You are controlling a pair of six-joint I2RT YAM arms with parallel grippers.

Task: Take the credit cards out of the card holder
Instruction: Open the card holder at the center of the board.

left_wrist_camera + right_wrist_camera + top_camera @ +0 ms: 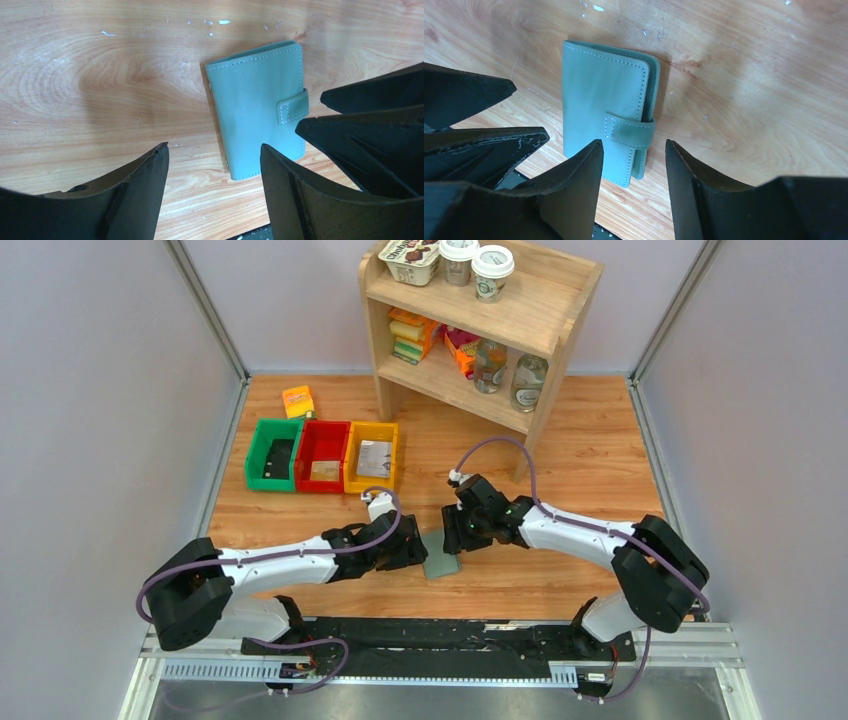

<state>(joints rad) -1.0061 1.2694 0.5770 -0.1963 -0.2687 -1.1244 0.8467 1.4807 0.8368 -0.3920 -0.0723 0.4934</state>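
Observation:
The sage-green card holder point(441, 562) lies flat and closed on the wooden table, its side tab point(294, 106) across the edge. No credit cards show; they are hidden inside. My left gripper point(420, 550) hovers at its left, open, with nothing between its fingers. In the left wrist view the card holder point(255, 107) lies just beyond the left gripper point(214, 146). My right gripper point(450, 535) hangs over its far right side, open and empty. The right wrist view has the card holder point(599, 95) ahead of the right gripper point(634, 141), tab point(630, 132) near its left finger.
Green point(273, 454), red point(322, 455) and yellow point(371, 457) bins stand at the back left, an orange packet point(298, 400) behind them. A wooden shelf point(480, 330) with cups and jars is at the back. The black rail point(440, 635) runs just below the card holder.

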